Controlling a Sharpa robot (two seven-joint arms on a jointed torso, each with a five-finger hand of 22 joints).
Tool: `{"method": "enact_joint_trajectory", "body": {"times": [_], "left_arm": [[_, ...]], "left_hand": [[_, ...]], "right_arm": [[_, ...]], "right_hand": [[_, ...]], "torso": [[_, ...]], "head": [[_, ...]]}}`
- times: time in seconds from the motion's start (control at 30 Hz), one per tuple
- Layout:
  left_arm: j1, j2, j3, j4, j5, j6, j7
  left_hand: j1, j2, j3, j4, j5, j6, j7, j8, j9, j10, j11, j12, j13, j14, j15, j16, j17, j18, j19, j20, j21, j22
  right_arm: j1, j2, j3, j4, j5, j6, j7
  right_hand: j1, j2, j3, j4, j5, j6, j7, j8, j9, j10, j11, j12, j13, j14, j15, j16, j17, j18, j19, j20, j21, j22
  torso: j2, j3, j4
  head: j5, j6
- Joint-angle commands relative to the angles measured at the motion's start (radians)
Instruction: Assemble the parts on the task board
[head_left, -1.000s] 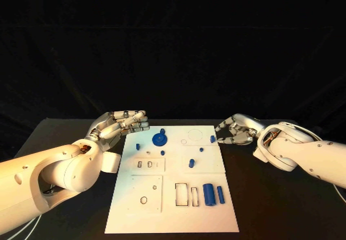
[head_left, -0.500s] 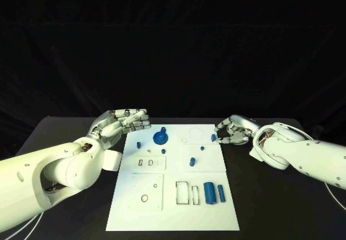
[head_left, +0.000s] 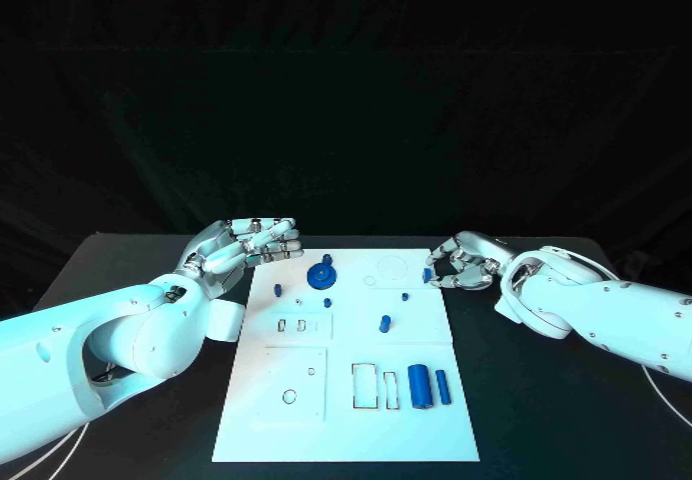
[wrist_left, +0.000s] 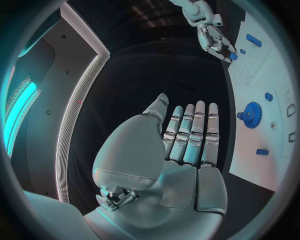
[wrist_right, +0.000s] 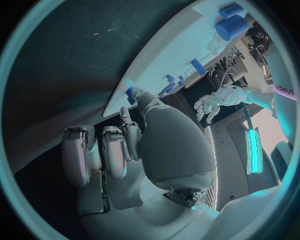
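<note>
The right hand (head_left: 464, 263) sits at the far right edge of the white board (head_left: 346, 425), its fingers curled in toward a small blue peg (head_left: 427, 274) that stands right at that edge. In the right wrist view the fingertips (wrist_right: 139, 95) are close to the blue piece at the board's rim, though I cannot tell whether the hand is pinching it or how firm any grip is. The peg's long axis looks roughly upright, and it lies on the board side of the hand, toward the middle of the table. The left hand (head_left: 240, 247) hovers off the far left corner of the board, fingers straight and pressed together, holding nothing; the blue gear (head_left: 320, 274) is the part nearest to it, just inside the board's edge. The two blue cylinders (head_left: 428, 386) lie side by side near the front right, long axes running away from the robot, well apart from both hands. The right hand is plainly the nearer one to the peg.
</note>
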Motion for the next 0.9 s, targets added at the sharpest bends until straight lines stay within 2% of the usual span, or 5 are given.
{"method": "enact_joint_trajectory", "body": {"times": [0.03, 0.67, 0.83, 0.9], "left_arm": [[0.0, 0.002, 0.0, 0.001, 0.001, 0.023, 0.005], [0.0, 0.0, 0.0, 0.002, 0.001, 0.023, 0.004], [0.0, -0.001, 0.0, 0.002, 0.001, 0.023, 0.003], [0.0, -0.001, 0.0, 0.002, 0.001, 0.023, 0.003]], "left_hand": [[0.002, 0.012, 0.001, -0.006, 0.005, 0.001, 0.007, -0.004, -0.001, -0.001, 0.004, -0.001, -0.001, 0.0, 0.004, -0.003, -0.001, 0.007, 0.0, 0.001, -0.004, -0.001], [0.002, 0.012, 0.002, -0.006, 0.005, 0.001, 0.008, -0.005, -0.001, -0.001, 0.005, -0.002, -0.001, 0.0, 0.005, -0.004, -0.002, 0.007, 0.0, 0.001, -0.004, -0.001], [0.002, 0.012, 0.002, -0.006, 0.005, 0.001, 0.008, -0.005, -0.001, -0.001, 0.005, -0.002, -0.001, 0.0, 0.005, -0.004, -0.002, 0.007, 0.0, 0.001, -0.004, -0.001], [0.002, 0.012, 0.002, -0.006, 0.005, 0.001, 0.008, -0.005, -0.001, -0.001, 0.005, -0.002, -0.001, 0.0, 0.005, -0.004, -0.002, 0.007, 0.0, 0.001, -0.004, -0.001]], "right_arm": [[-0.001, 0.005, 0.0, -0.002, -0.013, 0.014, 0.007], [-0.002, 0.014, 0.0, -0.001, -0.017, 0.029, -0.003], [-0.003, 0.011, 0.0, 0.002, -0.029, 0.016, -0.017], [-0.003, 0.01, 0.0, 0.004, -0.035, 0.004, -0.025]], "right_hand": [[0.002, 0.012, 0.004, -0.002, 0.004, 0.01, 0.001, 0.004, 0.002, 0.009, 0.002, 0.004, 0.129, 0.101, 0.008, 0.007, 0.252, 0.009, 0.061, 0.005, 0.005, 0.181], [-0.006, 0.013, 0.001, -0.001, 0.0, 0.042, -0.002, 0.016, 0.007, 0.014, 0.0, 0.01, 0.134, 0.101, 0.007, 0.009, 0.255, 0.008, 0.063, 0.005, 0.008, 0.185], [-0.029, 0.0, -0.015, 0.008, -0.004, 0.039, 0.003, 0.012, 0.005, 0.009, 0.003, 0.004, 0.129, 0.101, 0.011, 0.009, 0.255, 0.008, 0.063, 0.007, 0.007, 0.185], [-0.05, -0.009, -0.033, 0.018, -0.021, 0.032, 0.005, 0.009, 0.004, 0.004, 0.006, 0.0, 0.125, 0.101, 0.015, 0.009, 0.255, 0.008, 0.063, 0.01, 0.007, 0.185]], "torso": [[0.0, -0.0003, 0.0008], [0.0, 0.0004, 0.0002], [0.0, 0.0006, -0.0011], [-0.001, 0.0007, -0.0011]], "head": [[0.0, -0.001], [0.001, -0.001], [0.001, -0.001], [0.001, 0.0]]}}
